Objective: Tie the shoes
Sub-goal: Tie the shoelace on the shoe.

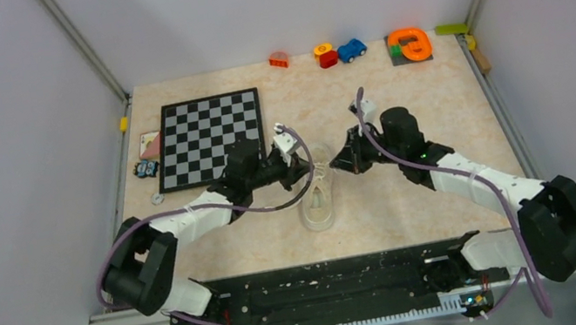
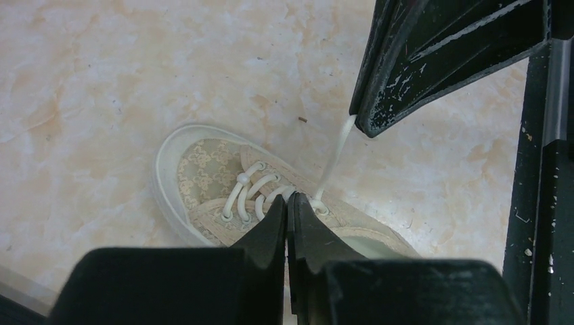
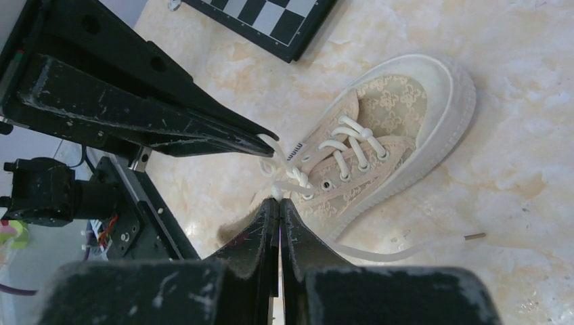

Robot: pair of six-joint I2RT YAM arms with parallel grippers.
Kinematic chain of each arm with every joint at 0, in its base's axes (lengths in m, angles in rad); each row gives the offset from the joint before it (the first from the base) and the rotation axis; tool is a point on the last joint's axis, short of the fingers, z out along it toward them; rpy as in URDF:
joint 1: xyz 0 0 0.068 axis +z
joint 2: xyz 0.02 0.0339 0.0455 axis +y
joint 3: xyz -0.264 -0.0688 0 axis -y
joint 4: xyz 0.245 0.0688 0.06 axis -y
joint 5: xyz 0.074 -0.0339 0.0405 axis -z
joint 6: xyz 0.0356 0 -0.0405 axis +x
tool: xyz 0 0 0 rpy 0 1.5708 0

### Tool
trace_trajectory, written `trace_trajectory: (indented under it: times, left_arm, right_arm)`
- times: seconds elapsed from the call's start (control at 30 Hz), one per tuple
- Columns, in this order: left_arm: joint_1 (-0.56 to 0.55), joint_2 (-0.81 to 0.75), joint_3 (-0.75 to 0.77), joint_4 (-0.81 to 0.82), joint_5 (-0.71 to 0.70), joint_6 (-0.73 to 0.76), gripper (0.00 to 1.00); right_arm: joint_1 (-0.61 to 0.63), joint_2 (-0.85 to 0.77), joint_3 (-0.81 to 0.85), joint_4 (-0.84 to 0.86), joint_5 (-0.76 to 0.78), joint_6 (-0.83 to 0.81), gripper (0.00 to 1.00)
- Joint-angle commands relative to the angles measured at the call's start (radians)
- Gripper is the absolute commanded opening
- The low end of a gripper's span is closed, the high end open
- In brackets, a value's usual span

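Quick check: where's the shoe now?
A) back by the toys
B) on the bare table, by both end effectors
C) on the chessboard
B: the shoe lies on the table right of the chessboard, where the left end effector and right end effector pinch its laces.

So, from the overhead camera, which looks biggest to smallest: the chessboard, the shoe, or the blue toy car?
1. chessboard, clearly largest
2. shoe, well smaller than the board
3. blue toy car, smallest; it lies farther back, but the gap is plain
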Motion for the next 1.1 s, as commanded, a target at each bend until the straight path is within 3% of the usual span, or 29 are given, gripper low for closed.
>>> trace_trajectory:
  times: [0.0, 0.1, 0.3, 0.47, 0.8, 1.07]
  left_arm:
    - [0.0, 0.003, -0.003, 0.134, 0.031, -0.033, 0.06]
    - [-0.001, -0.031, -0.034, 0.1, 0.0, -0.02, 0.14]
    - [0.001, -0.12, -0.104, 0.013, -0.082, -0.025, 0.22]
    - [0.014, -0.195, -0.153, -0.014, -0.104, -0.089, 0.37]
    - [0.032, -0.229, -0.206, -0.098, -0.049, -0.056, 0.4]
    - [0.03, -0.142, -0.212, -0.041, -0.004, 0.012, 0.54]
  right_arm:
    - [0.023, 0.021, 0.018, 0.062, 0.036, -0.001, 0.0]
    - [0.025, 0.019, 0.02, 0.024, 0.072, -0.011, 0.0]
    - [0.024, -0.008, 0.013, -0.005, 0.099, -0.032, 0.0]
    - [0.025, -0.011, 0.013, -0.024, 0.099, -0.043, 0.0]
    - [0.024, -0.018, 0.019, -0.028, 0.088, -0.039, 0.0]
    - [0.023, -0.019, 0.03, -0.034, 0.078, -0.029, 0.0]
